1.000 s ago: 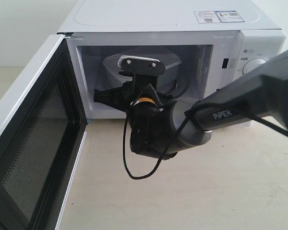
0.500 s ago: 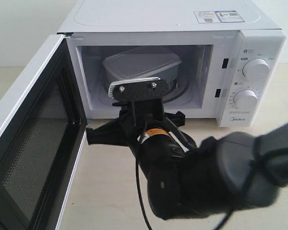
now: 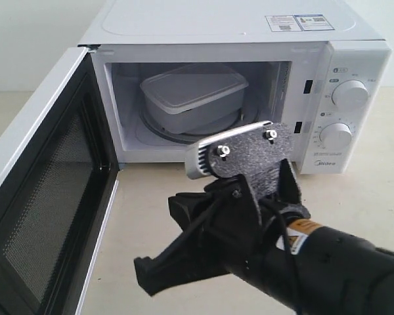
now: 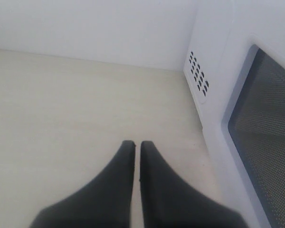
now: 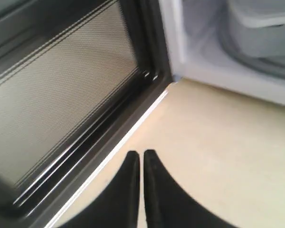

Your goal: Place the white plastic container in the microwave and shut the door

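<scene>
The white plastic container (image 3: 194, 95) sits lidded on the glass turntable inside the microwave (image 3: 223, 26), and its edge also shows in the right wrist view (image 5: 268, 23). The door (image 3: 46, 197) stands wide open to the left, black mesh inner face (image 5: 61, 104) showing. My right gripper (image 3: 148, 272) is outside the cavity, low in the foreground; its jaws (image 5: 141, 154) are shut on nothing, pointing at the door's lower edge. My left gripper (image 4: 134, 144) is shut and empty over the table, beside the door's dark outer window (image 4: 266, 142). It does not show in the exterior view.
Two round dials (image 3: 350, 94) (image 3: 335, 136) are on the microwave's right panel. The right arm's camera bracket (image 3: 240, 154) covers part of the cavity's front sill. Vent holes (image 4: 198, 71) mark the microwave's side. A pale wall stands behind the beige table (image 3: 354, 197).
My right gripper has drawn back out of the microwave toward the foreground, leaving the container on the turntable. The door has not moved.
</scene>
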Controlling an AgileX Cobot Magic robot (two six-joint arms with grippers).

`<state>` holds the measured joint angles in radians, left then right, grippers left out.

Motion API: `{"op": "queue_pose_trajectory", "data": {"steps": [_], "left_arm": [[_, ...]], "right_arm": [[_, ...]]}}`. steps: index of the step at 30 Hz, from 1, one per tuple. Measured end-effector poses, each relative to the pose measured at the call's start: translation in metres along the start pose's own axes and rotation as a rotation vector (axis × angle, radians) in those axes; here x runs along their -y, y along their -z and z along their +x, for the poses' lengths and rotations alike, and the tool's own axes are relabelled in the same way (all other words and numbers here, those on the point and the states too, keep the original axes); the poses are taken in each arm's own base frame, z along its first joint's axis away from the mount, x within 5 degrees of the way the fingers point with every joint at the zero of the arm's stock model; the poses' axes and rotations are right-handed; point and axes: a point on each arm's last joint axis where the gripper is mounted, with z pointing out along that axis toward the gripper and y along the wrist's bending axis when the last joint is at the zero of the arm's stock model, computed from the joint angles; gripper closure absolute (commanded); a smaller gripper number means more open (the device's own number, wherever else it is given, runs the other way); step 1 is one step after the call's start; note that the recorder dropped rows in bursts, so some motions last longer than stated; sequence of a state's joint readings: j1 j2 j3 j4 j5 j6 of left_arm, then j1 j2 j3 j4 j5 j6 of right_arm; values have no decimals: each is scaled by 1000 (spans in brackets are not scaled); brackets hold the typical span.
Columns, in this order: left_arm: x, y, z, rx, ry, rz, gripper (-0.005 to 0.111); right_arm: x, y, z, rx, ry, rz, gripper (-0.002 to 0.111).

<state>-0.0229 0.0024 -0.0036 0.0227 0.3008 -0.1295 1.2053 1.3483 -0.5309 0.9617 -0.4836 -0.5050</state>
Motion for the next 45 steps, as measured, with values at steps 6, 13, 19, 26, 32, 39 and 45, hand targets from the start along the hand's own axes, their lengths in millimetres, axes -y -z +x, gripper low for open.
{"op": "queue_pose_trajectory", "data": {"steps": [6, 13, 19, 26, 32, 39, 45], "left_arm": [[0, 0, 0, 0, 0, 0, 102], [0, 0, 0, 0, 0, 0, 102], [0, 0, 0, 0, 0, 0, 102], [0, 0, 0, 0, 0, 0, 102], [0, 0, 0, 0, 0, 0, 102], [0, 0, 0, 0, 0, 0, 102], [0, 0, 0, 0, 0, 0, 102]], "right_arm": [[-7, 34, -5, -79, 16, -173, 108], [-13, 48, -3, -158, 25, -283, 108], [-14, 49, -2, -169, 26, -290, 108], [-12, 56, -11, -101, 75, -297, 108], [31, 76, -42, 51, 140, -170, 108], [95, 121, -60, 144, -91, 83, 108], [118, 165, -35, 329, -135, 359, 108]]}}
